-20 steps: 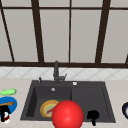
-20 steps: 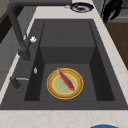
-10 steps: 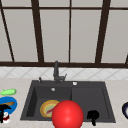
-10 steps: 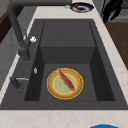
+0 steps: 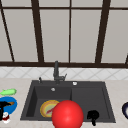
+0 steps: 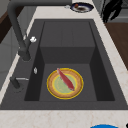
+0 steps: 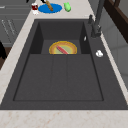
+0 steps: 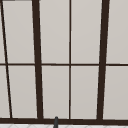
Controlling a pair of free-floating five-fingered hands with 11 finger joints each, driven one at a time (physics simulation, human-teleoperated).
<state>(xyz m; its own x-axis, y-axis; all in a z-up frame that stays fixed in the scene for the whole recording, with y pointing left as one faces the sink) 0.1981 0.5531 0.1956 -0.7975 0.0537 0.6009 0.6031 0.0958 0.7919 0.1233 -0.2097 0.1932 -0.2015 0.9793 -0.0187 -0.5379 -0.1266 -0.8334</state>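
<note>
Since the red ball (image 5: 67, 115) sits closest to the front camera, we'll start there; it covers part of the sink's front edge, and neither hand touches it.

Next is the right hand (image 5: 93, 115), hanging in the air by the front rim of the sink (image 5: 87, 97); in the left side view its fingers look loose and pointing down, with nothing in them; our guess is it's just parked there.

The left hand (image 5: 3, 111) is over at the blue plate (image 5: 12, 105) on the tabletop (image 5: 117, 87); we can't tell if its fingers are spread or curled. A small red cup (image 7: 34, 7) sits right beside that plate, a brown stick (image 7: 48, 5) lies on it, and a green thing (image 5: 8, 92) lies just behind.

Down in the left basin a yellow plate (image 6: 51, 87) lies flat with a red strip (image 6: 66, 80) across it, probably left for washing; the right half is a bare drainer.

At the far right end there's a dark dish (image 6: 81, 7).

Behind the sink are the dark faucet (image 5: 56, 71), a tiled strip (image 5: 25, 73), and a big dark-framed window (image 8: 53, 32).
</note>
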